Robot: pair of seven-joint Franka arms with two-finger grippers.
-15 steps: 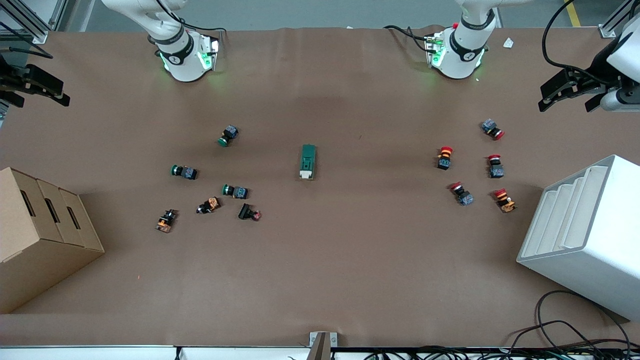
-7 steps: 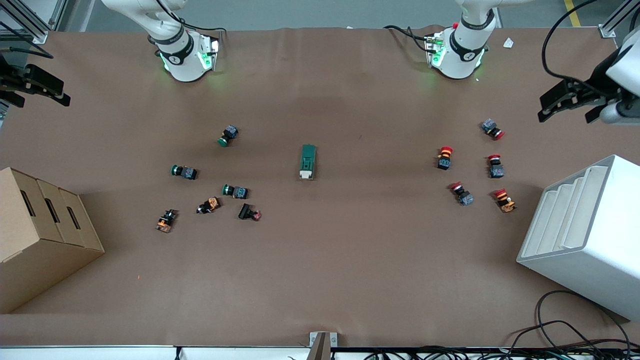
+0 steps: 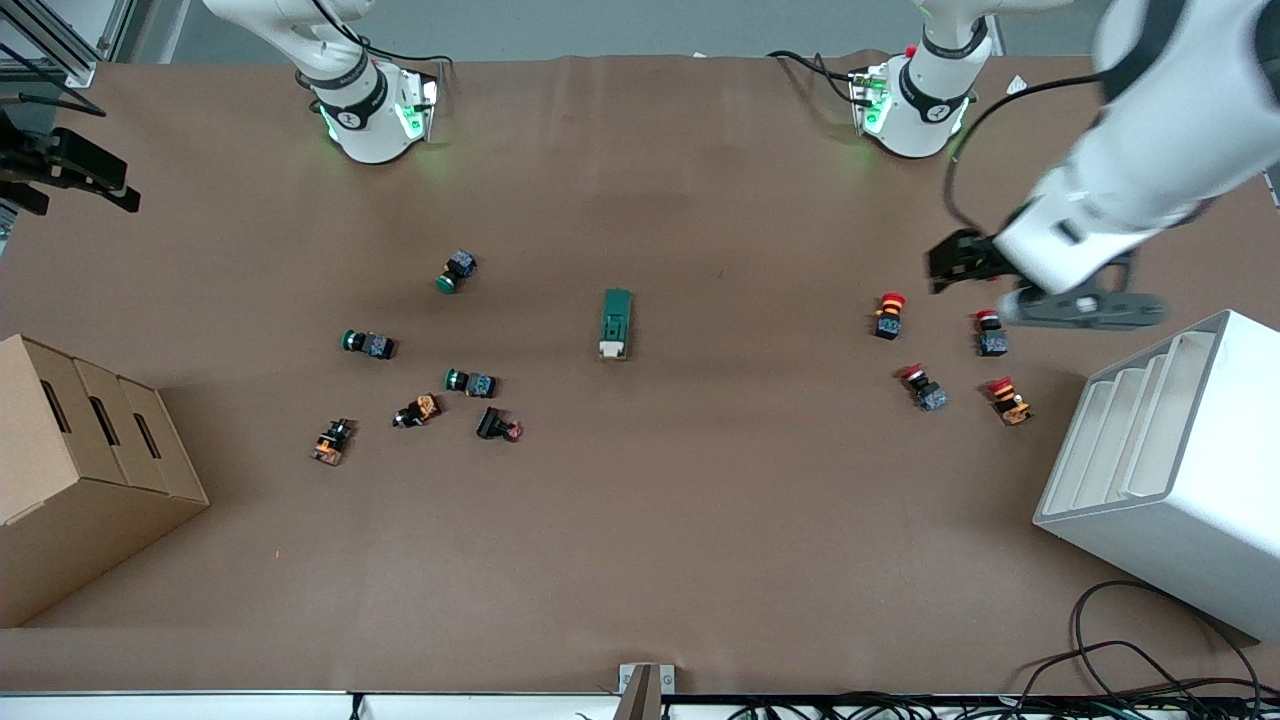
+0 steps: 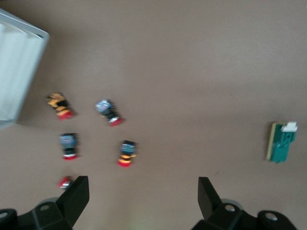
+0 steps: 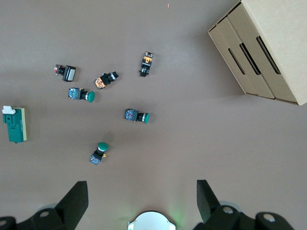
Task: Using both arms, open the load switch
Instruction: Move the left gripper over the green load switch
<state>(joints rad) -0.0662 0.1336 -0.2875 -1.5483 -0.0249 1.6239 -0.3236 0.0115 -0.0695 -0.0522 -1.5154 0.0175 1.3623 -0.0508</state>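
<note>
The load switch is a dark-green block with a white lever end, lying flat at the middle of the table. It also shows in the left wrist view as the load switch and in the right wrist view as the load switch. My left gripper hangs open over the red push buttons toward the left arm's end, well apart from the switch. In its own view the left gripper holds nothing. My right gripper waits open at the right arm's end of the table; the right gripper is empty too.
Green and orange push buttons lie scattered toward the right arm's end, near a cardboard box. A white slotted rack stands at the left arm's end. Red push buttons show under the left wrist.
The left arm has swung in from the table's edge and now hangs over the red push buttons. The right arm and the load switch have not moved.
</note>
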